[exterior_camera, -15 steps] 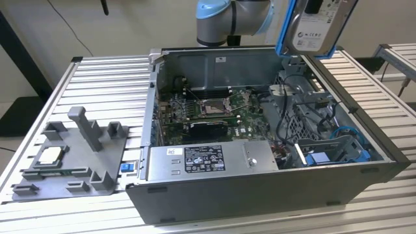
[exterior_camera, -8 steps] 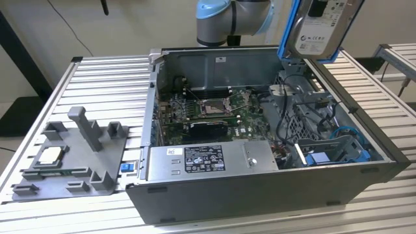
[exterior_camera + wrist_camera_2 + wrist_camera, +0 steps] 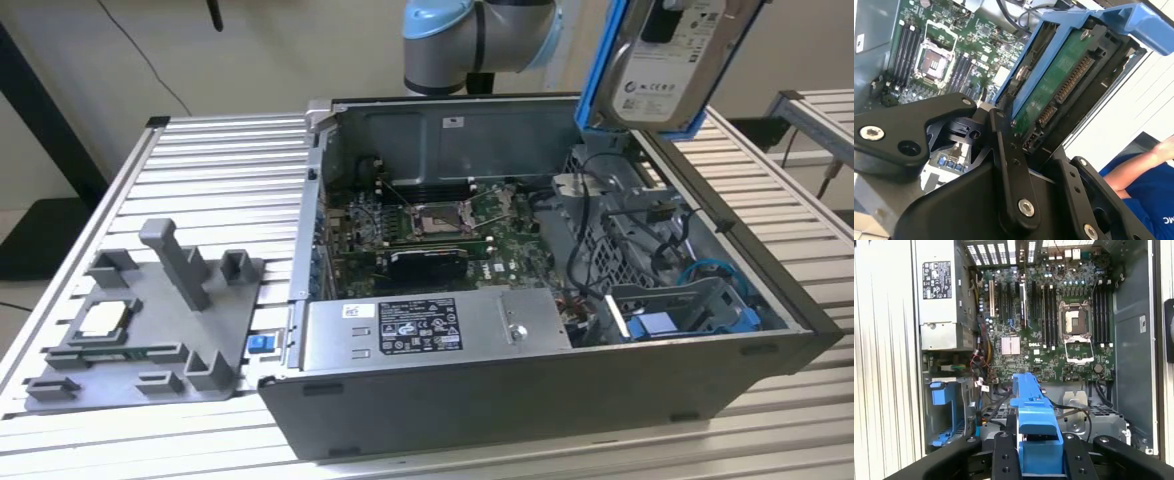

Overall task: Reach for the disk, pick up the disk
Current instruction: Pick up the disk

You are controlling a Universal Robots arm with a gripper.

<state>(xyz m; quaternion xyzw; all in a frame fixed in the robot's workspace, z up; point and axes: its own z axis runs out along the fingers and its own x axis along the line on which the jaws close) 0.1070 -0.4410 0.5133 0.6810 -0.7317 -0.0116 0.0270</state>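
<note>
Hanging above the open grey metal computer case (image 3: 534,400), flat silver-grey disk (image 3: 674,60) in its glossy blue plastic frame, clamped between matte black gripper (image 3: 1038,450) fingers, green circuit board underside exposed in the second wrist view

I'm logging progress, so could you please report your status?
Claw shut on flat silver-grey hard drive in blue plastic frame. Drive lifted above open grey computer case. Nothing in the way.
</note>
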